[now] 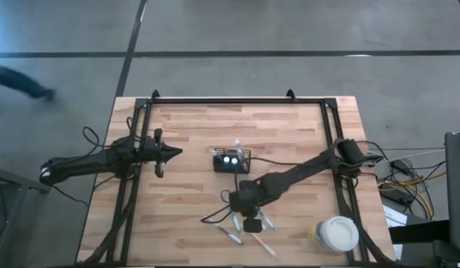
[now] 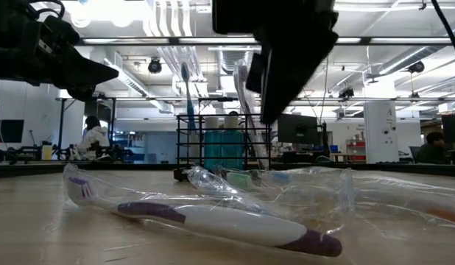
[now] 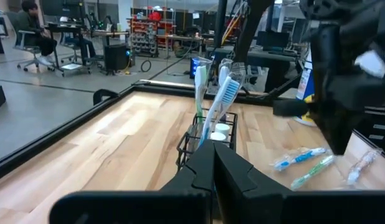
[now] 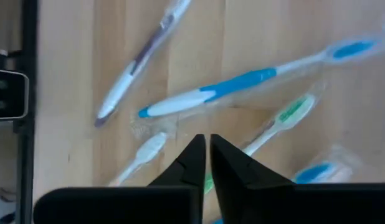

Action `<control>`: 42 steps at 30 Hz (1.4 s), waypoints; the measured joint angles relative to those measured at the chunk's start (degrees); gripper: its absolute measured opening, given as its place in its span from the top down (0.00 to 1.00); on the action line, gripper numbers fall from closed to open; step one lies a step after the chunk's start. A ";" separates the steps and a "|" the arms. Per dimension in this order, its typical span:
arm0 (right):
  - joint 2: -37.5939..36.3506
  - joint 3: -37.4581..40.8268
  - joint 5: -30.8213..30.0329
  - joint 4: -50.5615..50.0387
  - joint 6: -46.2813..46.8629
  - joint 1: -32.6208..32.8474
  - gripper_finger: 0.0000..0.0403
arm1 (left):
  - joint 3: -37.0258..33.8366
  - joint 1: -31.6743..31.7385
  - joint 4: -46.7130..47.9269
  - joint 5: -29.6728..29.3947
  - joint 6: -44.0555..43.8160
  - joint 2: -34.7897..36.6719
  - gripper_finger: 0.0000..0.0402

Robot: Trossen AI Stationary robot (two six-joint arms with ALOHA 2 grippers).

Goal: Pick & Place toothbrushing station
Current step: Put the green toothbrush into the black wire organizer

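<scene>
Caddy (image 1: 231,161) mid-table, brushes upright | right tool (image 4: 207,144) clenched above wrapped toothbrushes (image 4: 242,81) | left tool (image 3: 213,149) clenched

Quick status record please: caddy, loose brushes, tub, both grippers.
caddy: mid-table, upright, three toothbrushes standing in it
loose toothbrushes: wrapped, lying flat on the table near its front edge, under the right gripper
tub: front right corner of the table
right gripper: above the loose toothbrushes, fingers shut, holding nothing
left gripper: left of caddy, pointing at it, fingers shut, empty
</scene>
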State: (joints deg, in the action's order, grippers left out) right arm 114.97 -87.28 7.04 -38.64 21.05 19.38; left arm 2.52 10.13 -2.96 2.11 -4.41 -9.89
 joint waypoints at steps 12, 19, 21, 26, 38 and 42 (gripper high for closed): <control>6.82 -0.13 -3.34 -0.43 12.56 0.00 0.66 | 0.01 -0.01 0.61 3.67 -3.28 0.02 0.99; 7.55 -1.94 -5.01 -1.37 13.82 0.22 0.65 | 0.03 -0.02 0.63 4.79 -3.60 0.00 0.99; 6.78 -4.17 -7.21 -2.75 14.36 0.73 0.65 | 0.01 -0.02 0.88 4.79 -3.29 0.00 0.99; 5.95 -11.72 -9.98 -12.29 16.75 2.02 0.64 | 0.03 -0.01 1.58 5.00 -3.16 -0.02 0.99; 6.17 -8.62 -10.34 -17.27 25.01 2.03 0.58 | 0.02 -0.02 1.87 6.08 -3.29 0.00 0.99; 6.15 -6.81 -10.55 -16.26 25.06 2.01 0.58 | 0.01 -0.01 1.86 6.07 -3.29 0.00 0.99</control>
State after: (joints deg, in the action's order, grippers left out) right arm 121.12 -94.10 -3.51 -54.89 46.11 21.39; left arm 2.52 10.12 -1.10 8.18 -7.70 -9.89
